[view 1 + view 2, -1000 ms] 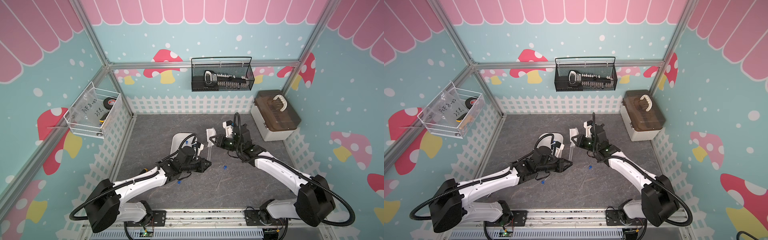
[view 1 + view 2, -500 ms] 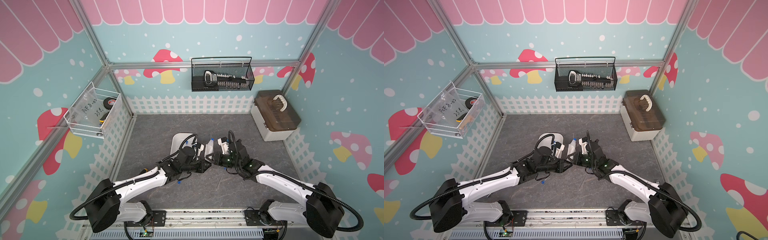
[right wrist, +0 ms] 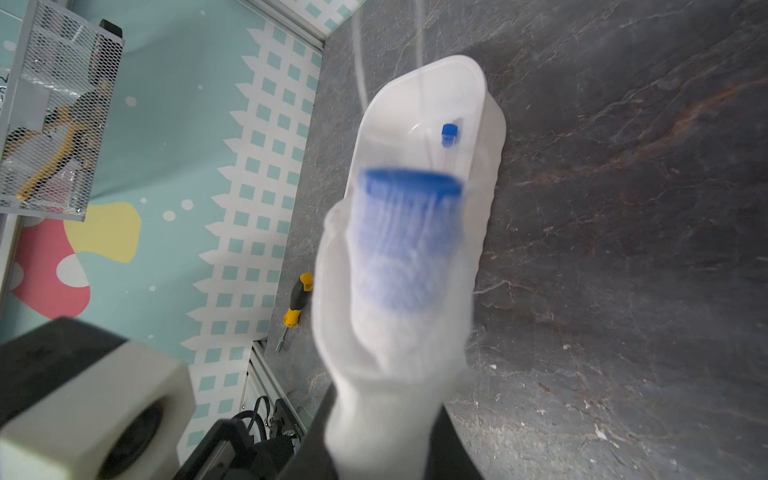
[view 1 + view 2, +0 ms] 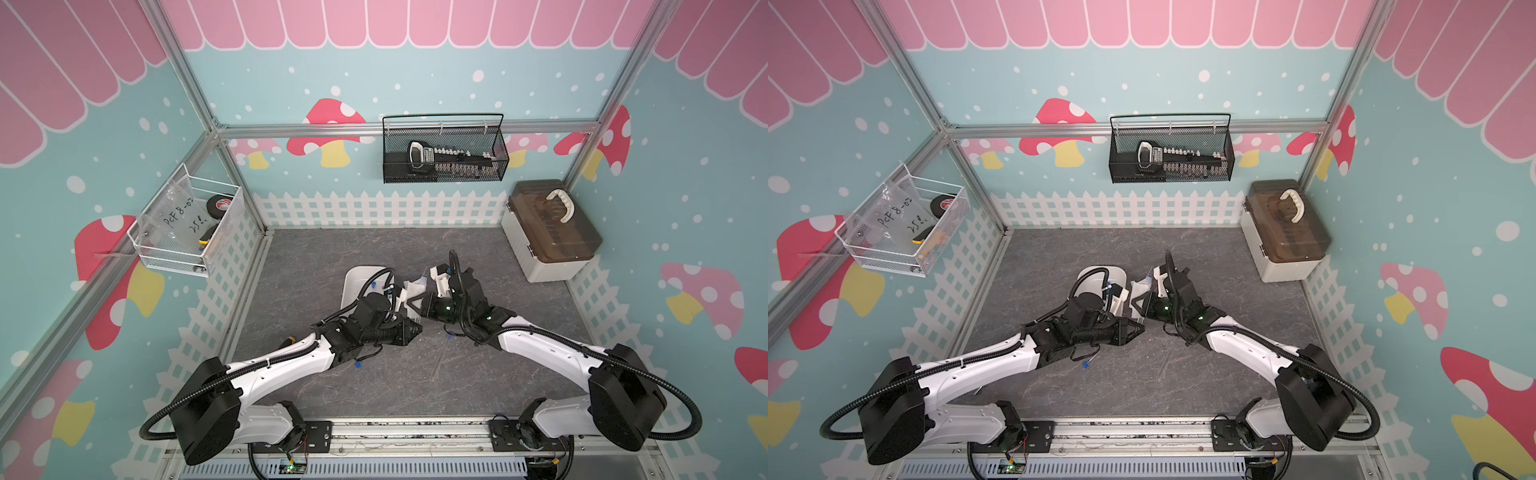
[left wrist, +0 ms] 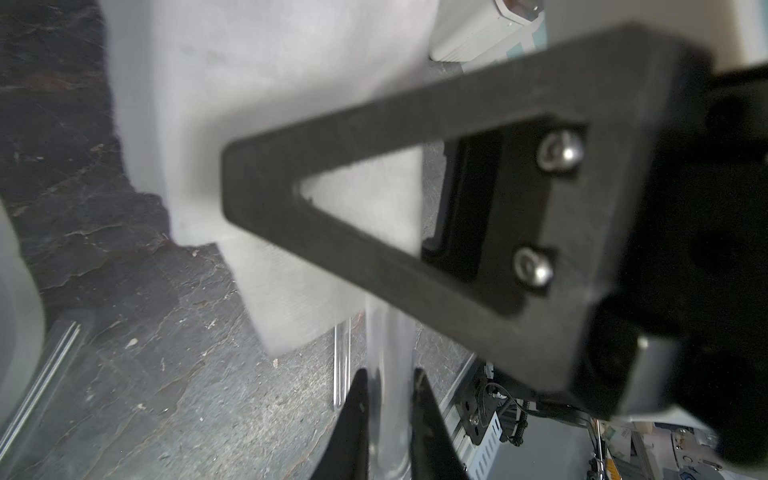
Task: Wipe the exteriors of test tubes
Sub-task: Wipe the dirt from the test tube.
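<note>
Four test tubes are counted in both top views. A held tube (image 4: 421, 280) is lifted between the arms over the table's middle. A tray tube (image 4: 374, 285) lies in the one white tray (image 4: 351, 291). A loose tube (image 4: 440, 355) lies toward the table's robot-side edge. A half-hidden tube (image 4: 358, 365) lies under the left arm.

Left wrist view: the left gripper (image 5: 388, 419) is closed on the held tube's bare end, and part of the rest is wrapped in the one white cloth (image 5: 282, 124).

Right wrist view: the right gripper (image 3: 384, 449) is clamped on the cloth, which is wrapped round the capped end.

The tubes are judged light, stiff, slick and breakable, so a gentle end grip is advised.
</note>
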